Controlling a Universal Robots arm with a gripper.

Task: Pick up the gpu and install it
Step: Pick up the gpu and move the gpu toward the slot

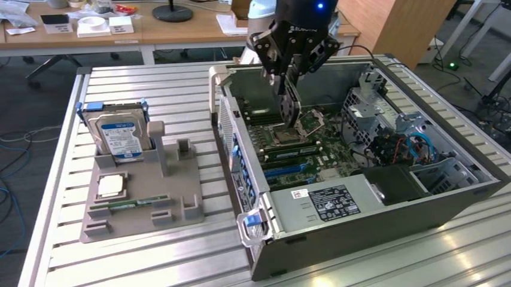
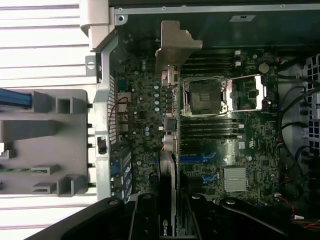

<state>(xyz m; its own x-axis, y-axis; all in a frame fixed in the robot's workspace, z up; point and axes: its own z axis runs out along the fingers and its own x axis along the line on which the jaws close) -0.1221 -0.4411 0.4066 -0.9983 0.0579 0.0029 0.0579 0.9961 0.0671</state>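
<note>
The gpu (image 1: pixel 288 104) hangs on edge from my gripper (image 1: pixel 289 75), which is shut on its upper end above the open computer case (image 1: pixel 383 209). The card's lower end hangs in the air above the motherboard (image 1: pixel 307 152) parts, near the CPU socket (image 1: pixel 303 122). In the wrist view the gpu (image 2: pixel 170 145) appears edge-on as a thin dark strip running from my gripper (image 2: pixel 171 217) to its tan-silver bracket (image 2: pixel 176 47). It lies over the board beside the CPU socket (image 2: pixel 202 95), left of the blue expansion slots (image 2: pixel 200 159). It does not touch the board.
On the exterior view's left, a grey holder (image 1: pixel 140 206) on the slatted metal table (image 1: pixel 72 257) carries the blue-labelled hard drive (image 1: pixel 119 134), a CPU chip (image 1: pixel 110 185) and a green RAM stick (image 1: pixel 136 203). The power supply (image 1: pixel 335 200) and drive cages (image 1: pixel 383 119) crowd the case's interior.
</note>
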